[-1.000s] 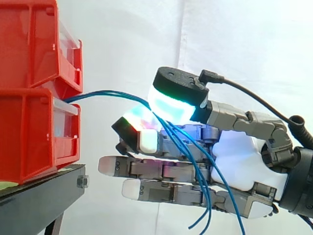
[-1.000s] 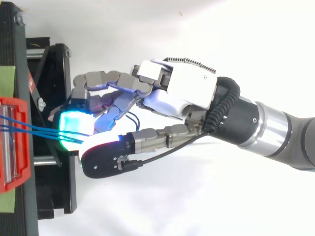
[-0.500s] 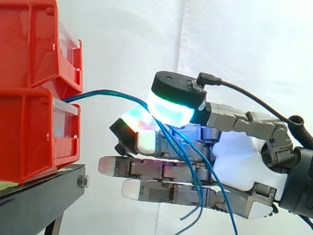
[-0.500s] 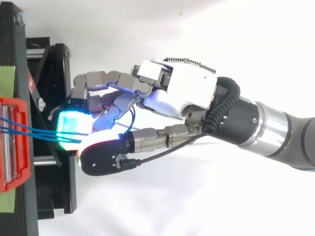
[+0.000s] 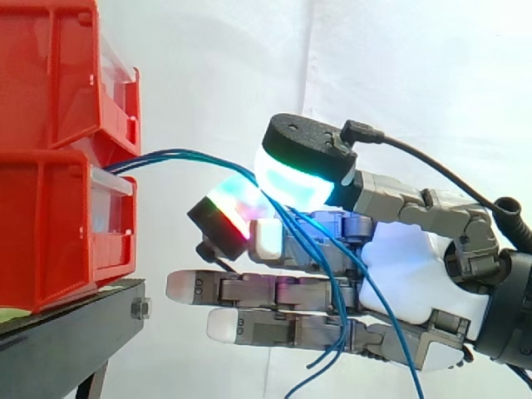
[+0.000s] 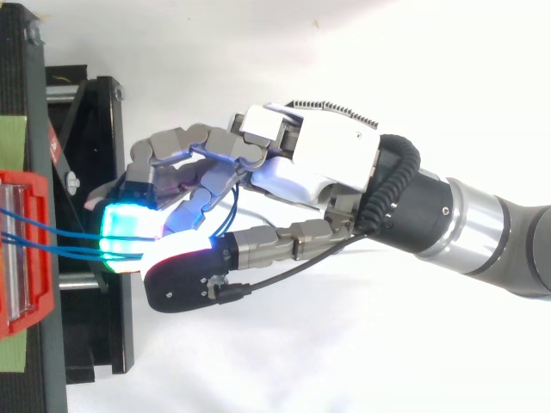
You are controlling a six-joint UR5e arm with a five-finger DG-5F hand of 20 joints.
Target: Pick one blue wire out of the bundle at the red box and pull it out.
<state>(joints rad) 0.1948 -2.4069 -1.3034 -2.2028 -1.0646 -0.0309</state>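
The robot's hand (image 5: 407, 278) reaches in from the right, and its fingers (image 5: 249, 289) are doing different jobs. The thumb (image 5: 295, 170) ends in a thick pad that glows cyan and green under a matt black cap. It is pressed toward a bent finger whose pad (image 5: 226, 214) glows red, white and green. The bundle of thin blue wires (image 5: 179, 155) is pinched between these pads, though how many strands sit inside the pinch cannot be told. The other fingers lie straight and close together below, pointing toward the bins. They are built of grey metal links and end in pale, rounded tips. They grip nothing, but the loose wire ends hang down across them.

The wires come out at the front of the lower glossy red box (image 5: 50, 224), just above its clear front panel (image 5: 112, 208). From there they arch gently through the air to the pinch, then drop in slack curves past the white palm. In the top view they run as nearly parallel lines (image 6: 73, 237) from the red box to the cyan-lit pad, with the white shell of the hand (image 6: 318, 159) further right.

A second red plastic bin (image 5: 50, 75) is stacked on the first. The stack rests on a black stand (image 5: 66, 337) with a bolt head (image 5: 140, 309) at its edge. A plain white curtain (image 5: 416, 83) hangs behind.
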